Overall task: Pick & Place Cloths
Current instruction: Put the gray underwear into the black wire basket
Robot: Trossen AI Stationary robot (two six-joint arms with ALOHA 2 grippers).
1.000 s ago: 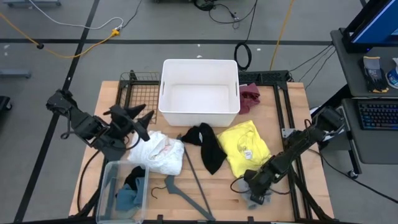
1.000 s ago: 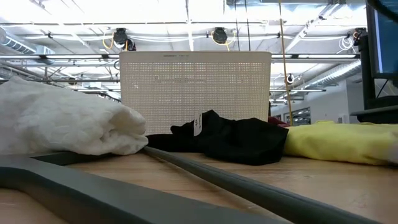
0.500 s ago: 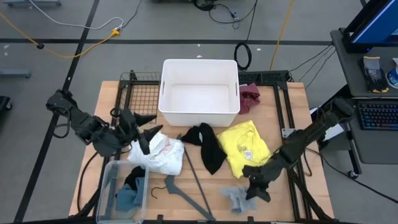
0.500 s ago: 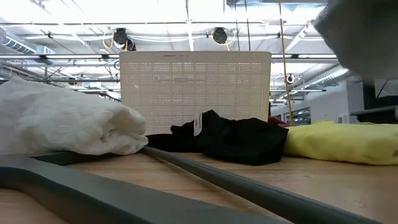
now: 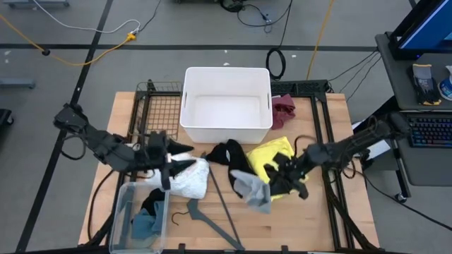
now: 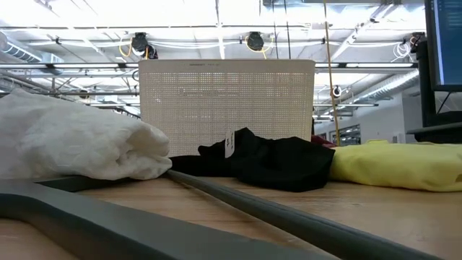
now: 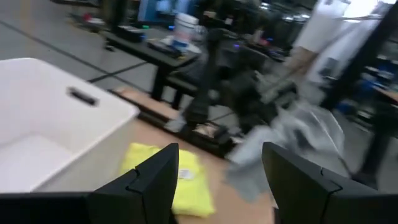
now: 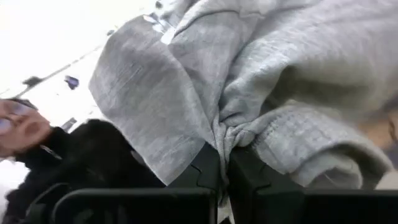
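My right gripper (image 5: 274,183) is shut on the grey cloth (image 5: 252,190), which is over the table's middle, above the black cloth (image 5: 233,159) and the bright yellow cloth (image 5: 277,156). My left gripper (image 5: 183,158) is open over the white cloth (image 5: 187,180); whether it touches the cloth does not show. In the left wrist view its fingers (image 7: 146,183) stand wide apart. The maroon cloth (image 5: 284,106) lies by the bin's right wall. A teal-blue cloth (image 5: 143,224) sits in the clear container (image 5: 121,212). Neither gripper shows in the low view. My right gripper pinches a gathered bunch of the grey cloth (image 8: 231,138) between its two fingers (image 8: 208,171), several layers crumpled together. The cloth is lifted clear of the table and spreads slack away from the fingers, toward the table's left (image 5: 247,192).
A white bin (image 5: 226,77) stands at the table's far middle. A thin grey hanger (image 5: 215,212) lies near the near edge, close in front of the low camera (image 6: 216,209). A dark metal frame (image 5: 152,106) runs along the table's far left and right side.
My right gripper has lifted the grey cloth off the table's near right part and carried it up, toward the far edge and left, over the black and yellow cloths. My left gripper has moved toward the near edge and right, over the white cloth.
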